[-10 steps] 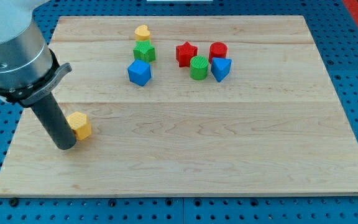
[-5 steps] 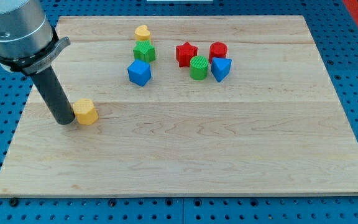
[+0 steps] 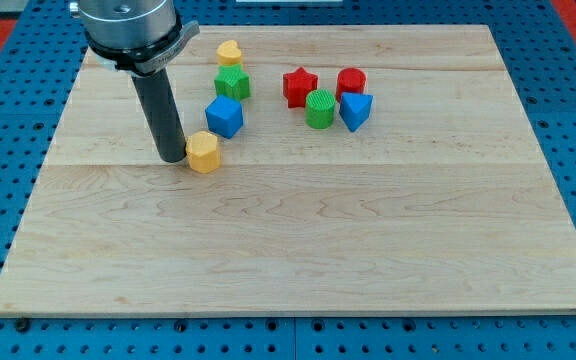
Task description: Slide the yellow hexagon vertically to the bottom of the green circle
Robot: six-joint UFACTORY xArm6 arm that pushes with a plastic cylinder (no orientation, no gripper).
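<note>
- My tip is a bare rod with no jaws to part or close; it touches the left side of the small yellow hexagon block.
- That block sits mid-left on the wooden board, just beside the blue cube.
- The ribbed green circle block lies well to the right, farther back.
- Step in hand, I judge: carrying the hexagon rightward. Next it needs a push right, stopping nearer than the circle.

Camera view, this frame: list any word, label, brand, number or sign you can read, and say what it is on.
None: no readable text anywhere in this view.
The wooden board, the yellow hexagon, the green circle and the other blocks carry no lettering or marks.
The dark rod above my tip, which sits just to the view's left of the yellow hexagon, shows no label.
</note>
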